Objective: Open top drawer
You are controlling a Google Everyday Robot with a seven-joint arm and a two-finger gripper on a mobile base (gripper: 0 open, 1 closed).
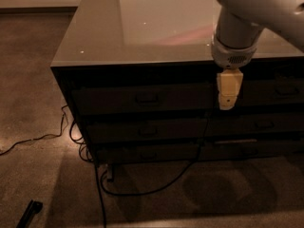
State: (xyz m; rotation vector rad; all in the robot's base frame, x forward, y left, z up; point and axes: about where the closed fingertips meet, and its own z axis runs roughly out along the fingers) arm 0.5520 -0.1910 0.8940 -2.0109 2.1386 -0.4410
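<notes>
The top drawer (114, 99) is the wide dark front just under the glossy cabinet top, with a small bail handle (147, 99) at its centre. It sits flush with the cabinet, closed. My gripper (227, 103), cream-coloured on a white arm, hangs pointing down in front of the cabinet. It is level with the top drawer row, to the right of the handle and apart from it, and holds nothing that I can see.
Two shallower drawers (147, 130) lie below, with more drawer fronts (280, 93) to the right. The cabinet top (142, 27) is glossy. Black cables (156, 186) trail on the floor under the cabinet. A dark object (29, 213) lies at the bottom left.
</notes>
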